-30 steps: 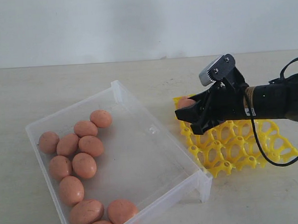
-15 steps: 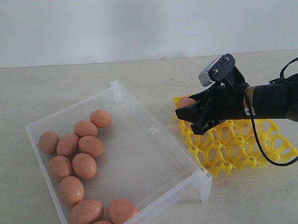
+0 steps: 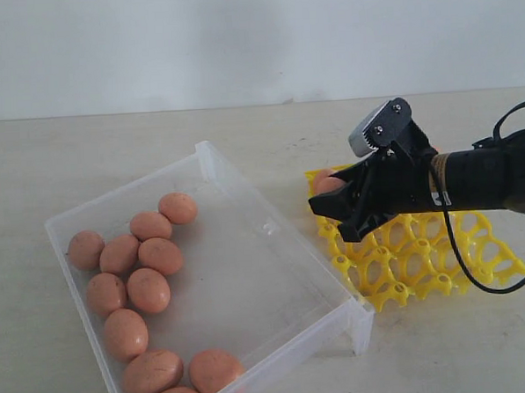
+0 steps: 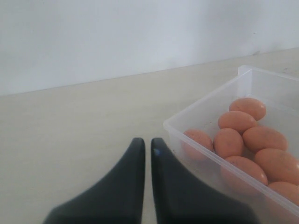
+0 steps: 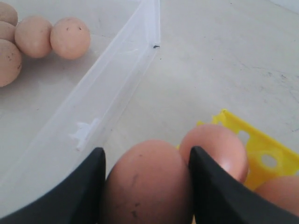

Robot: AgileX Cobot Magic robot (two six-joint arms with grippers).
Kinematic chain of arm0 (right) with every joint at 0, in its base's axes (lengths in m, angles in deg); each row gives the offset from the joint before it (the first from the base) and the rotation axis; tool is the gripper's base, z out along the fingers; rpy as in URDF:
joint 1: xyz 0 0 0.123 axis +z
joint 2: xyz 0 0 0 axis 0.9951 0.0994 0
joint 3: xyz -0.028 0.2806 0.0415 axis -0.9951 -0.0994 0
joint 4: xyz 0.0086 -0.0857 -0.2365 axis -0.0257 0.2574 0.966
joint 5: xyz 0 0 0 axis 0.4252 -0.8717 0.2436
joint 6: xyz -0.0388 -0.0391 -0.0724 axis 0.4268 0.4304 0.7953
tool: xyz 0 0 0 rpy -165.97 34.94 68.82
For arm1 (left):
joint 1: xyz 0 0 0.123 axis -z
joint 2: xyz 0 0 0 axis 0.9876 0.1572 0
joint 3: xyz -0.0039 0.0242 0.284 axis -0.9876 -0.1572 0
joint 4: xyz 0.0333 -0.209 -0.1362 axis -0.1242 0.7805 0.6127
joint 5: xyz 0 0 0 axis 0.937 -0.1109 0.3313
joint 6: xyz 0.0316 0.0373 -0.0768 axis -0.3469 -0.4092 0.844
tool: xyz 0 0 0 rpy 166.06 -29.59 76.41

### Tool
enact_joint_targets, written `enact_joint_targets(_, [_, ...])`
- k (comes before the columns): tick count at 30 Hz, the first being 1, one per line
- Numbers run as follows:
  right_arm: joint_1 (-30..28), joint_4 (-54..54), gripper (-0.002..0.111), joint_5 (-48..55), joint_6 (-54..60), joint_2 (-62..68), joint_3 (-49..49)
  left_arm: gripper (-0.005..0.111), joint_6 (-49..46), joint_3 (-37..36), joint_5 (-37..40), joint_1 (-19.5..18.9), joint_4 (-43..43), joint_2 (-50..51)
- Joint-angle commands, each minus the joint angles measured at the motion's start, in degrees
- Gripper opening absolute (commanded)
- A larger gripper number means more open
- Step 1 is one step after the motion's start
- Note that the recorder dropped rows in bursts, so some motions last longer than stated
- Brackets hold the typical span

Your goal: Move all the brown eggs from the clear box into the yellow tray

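Note:
My right gripper [image 3: 334,215] hangs over the far-left corner of the yellow tray [image 3: 424,258], shut on a brown egg [image 5: 147,182] that fills the gap between its black fingers [image 5: 79,186]. A second egg [image 5: 215,144] sits in a corner cup of the tray [image 5: 268,158], touching the held one. The clear box [image 3: 249,268] lies to the left, with several brown eggs [image 3: 149,290] along its left side. My left gripper [image 4: 145,142] is shut on nothing, just outside the box rim [image 4: 205,154], and is out of the exterior view.
The box's tall right wall [image 3: 273,222] stands between the eggs and the tray, close to my right gripper. The right arm's black cable [image 3: 459,257] loops over the tray. A pale wall closes off the back of the table [image 3: 110,152].
My right gripper has dipped slightly toward the tray with the egg still in it. The eggs in the box have not moved.

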Motion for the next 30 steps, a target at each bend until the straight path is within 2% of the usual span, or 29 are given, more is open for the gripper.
enact_joint_targets(1, [-0.3,0.4,0.049,1.5,-0.9,0.0,0.2,0.004,0.0,-0.2,-0.4,0.2,0.4,-0.2])
enact_joint_targets(3, [-0.3,0.4,0.058,1.6,-0.9,0.0,0.2,0.004,0.0,-0.2,-0.4,0.2,0.4,-0.2])
enact_joint_targets(17, [-0.3,0.2,0.058,-0.4,-2.5,-4.0,0.2,0.004,0.0,-0.2,-0.4,0.2,0.4,-0.2])
enact_joint_targets(25, [-0.3,-7.5,0.058,-0.4,-3.6,-13.6,0.2,0.004,0.0,-0.2,-0.4,0.2,0.4,-0.2])
enact_joint_targets(28, [-0.3,-7.9,0.043,0.0,-9.2,-16.0,0.2,0.004,0.0,-0.2,-0.4,0.2,0.4,-0.2])
enact_joint_targets(30, [-0.3,-6.3,0.022,2.4,-12.5,-17.0,0.2,0.004,0.0,-0.2,-0.4,0.2,0.4,-0.2])
